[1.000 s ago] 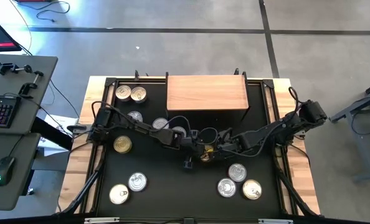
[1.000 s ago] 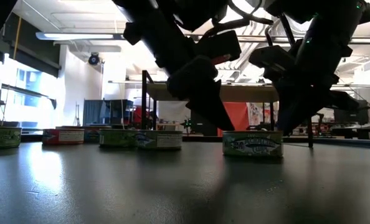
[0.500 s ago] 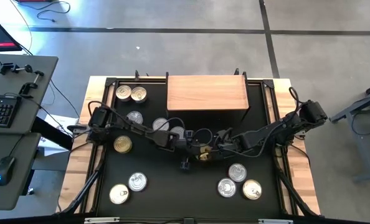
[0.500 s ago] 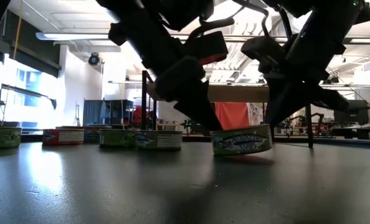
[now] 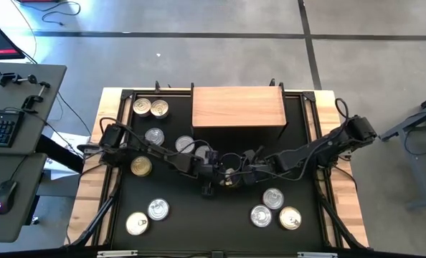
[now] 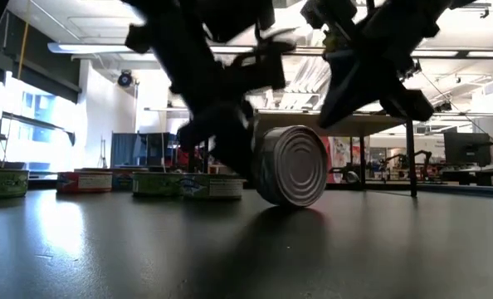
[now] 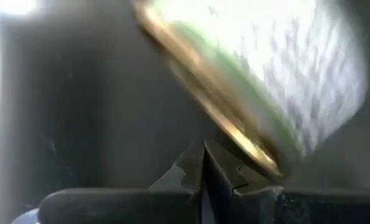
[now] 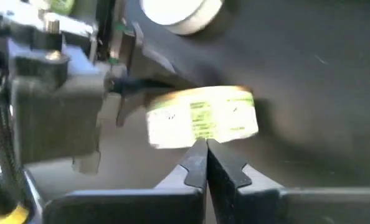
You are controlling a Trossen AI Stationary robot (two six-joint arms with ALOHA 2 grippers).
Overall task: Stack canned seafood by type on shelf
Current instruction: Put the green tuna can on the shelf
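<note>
- Both my grippers, left (image 5: 211, 177) and right (image 5: 243, 174), are clenched empty at table centre, pressing a small round green-labelled gold-rimmed tin (image 6: 290, 165) from either side, probably to flip it.
- Tin is standing on edge, near side of the light-brown wooden shelf (image 5: 238, 107), which is bare.

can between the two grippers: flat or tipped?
Tipped. The can stands on its edge on the mat, round face toward the low camera.

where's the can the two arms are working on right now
In the high view the can is mid-table, just in front of the shelf, between the left hand and right hand; it's tipped on edge.
</note>
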